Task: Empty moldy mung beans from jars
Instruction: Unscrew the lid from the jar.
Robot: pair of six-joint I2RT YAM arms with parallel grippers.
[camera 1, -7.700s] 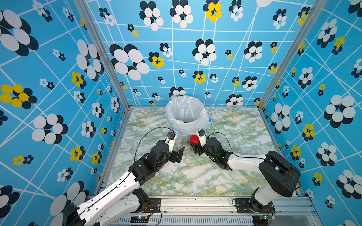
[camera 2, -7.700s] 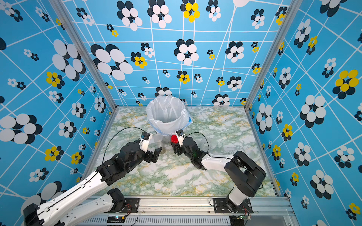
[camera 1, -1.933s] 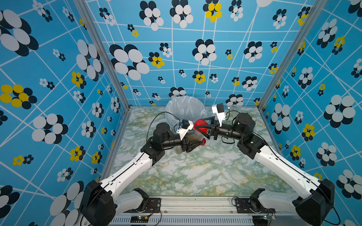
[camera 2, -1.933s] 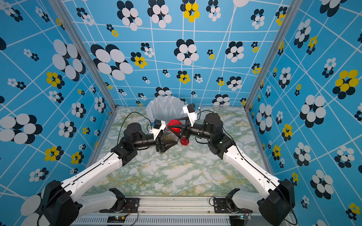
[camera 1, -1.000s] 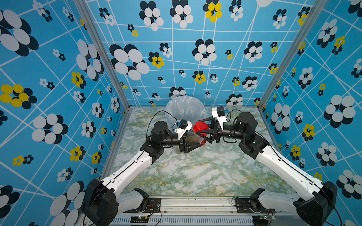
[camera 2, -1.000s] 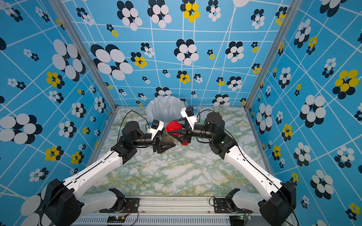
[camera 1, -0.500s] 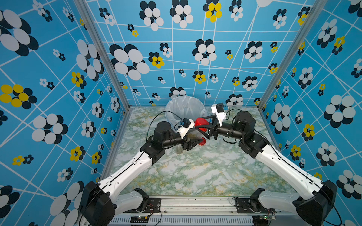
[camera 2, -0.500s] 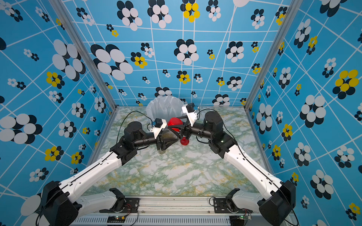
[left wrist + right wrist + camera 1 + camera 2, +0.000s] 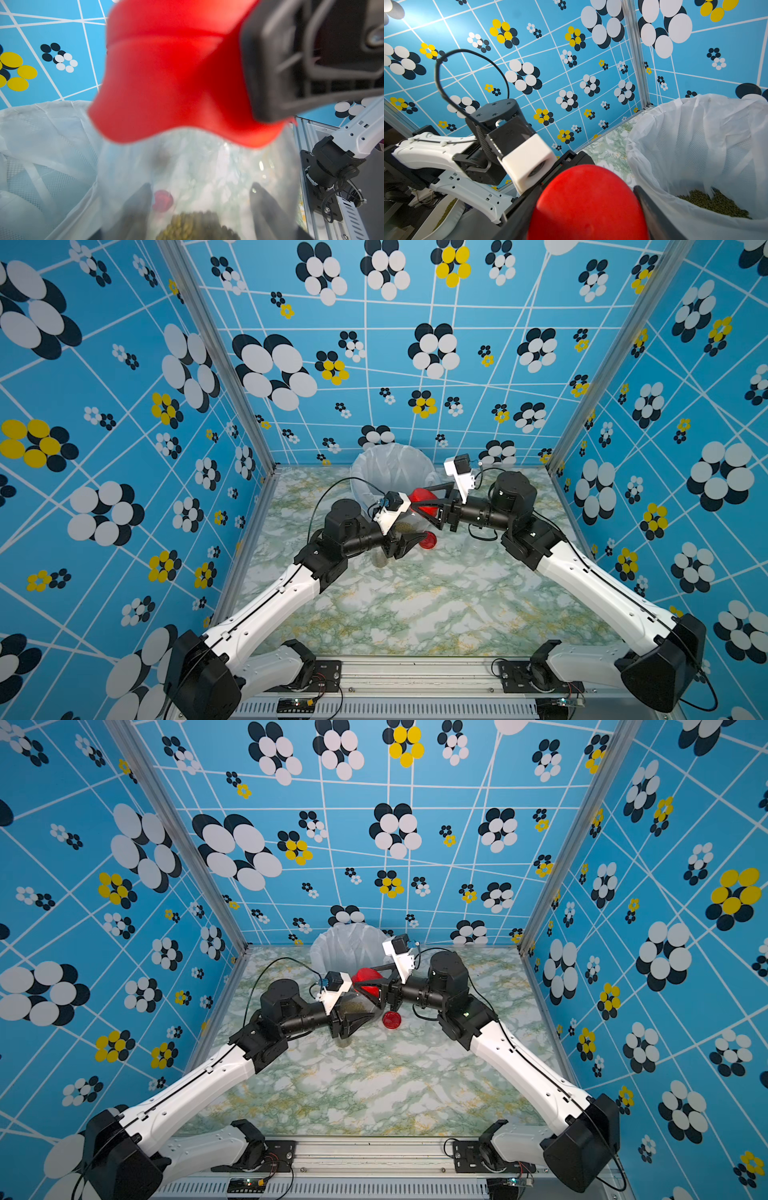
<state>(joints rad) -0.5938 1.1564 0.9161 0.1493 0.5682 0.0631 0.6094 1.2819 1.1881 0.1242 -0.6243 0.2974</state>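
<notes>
Okay, starting on the left: my left gripper (image 9: 409, 537) is clamping a clear jar (image 9: 356, 999) by its body and holding it up off the marble tabletop (image 9: 415, 605), roughly upright with its mouth at the top. Through the wall I'm seeing the mung beans (image 9: 352, 1006) sitting as an olive-brown heap in the bottom of the jar. The left wrist view is showing them between the two fingers (image 9: 137, 207). Under that gripper something like a second jar (image 9: 379, 561) is standing on the marble, too dim for me to be sure. Moving along, the red lid (image 9: 588, 205) is sitting on the held jar's mouth, though I can't tell whether it's screwed tight. My right gripper (image 9: 426, 504) is squeezing it, one finger on each side of the rim. In both top views a loose red lid (image 9: 428, 540) is lying flat on the tabletop, near the left fingertips. Behind the pair, against the back wall, the bucket (image 9: 388, 466) with its white bag liner is standing upright. The right wrist view is showing more mung beans (image 9: 714, 204) lying in the bottom of the bag.
</notes>
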